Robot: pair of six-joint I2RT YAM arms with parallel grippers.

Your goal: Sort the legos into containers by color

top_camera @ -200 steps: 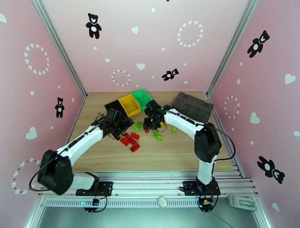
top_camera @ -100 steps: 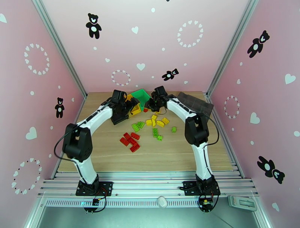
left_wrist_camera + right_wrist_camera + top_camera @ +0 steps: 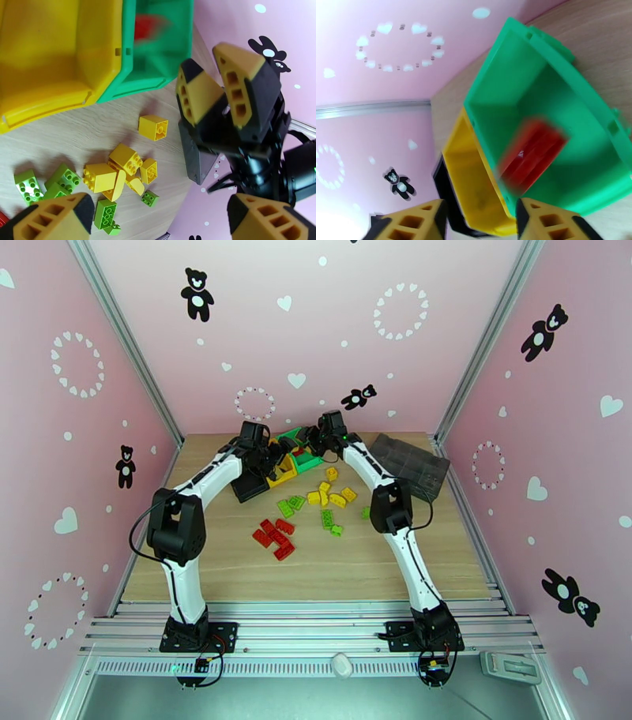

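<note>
Top external view, wooden worktop [image 3: 237, 571], joined plastic black bin [image 3: 250, 488], yellow bin [image 3: 47, 51] and green bin [image 3: 537, 79], left pincer [image 3: 158, 221] and right pincer [image 3: 480, 217] by them, both spread apart, blurred red studded brick [image 3: 533, 154] inside the green bin, loose legos [image 3: 304, 516] beside.

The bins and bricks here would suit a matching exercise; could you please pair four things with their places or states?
1 green bin
2 yellow bin
3 yellow bricks
4 right gripper

A open
B loose on the table
C has a blurred red brick in it
D between the black bin and the green one

Pairs: 1-C, 2-D, 3-B, 4-A.
</note>
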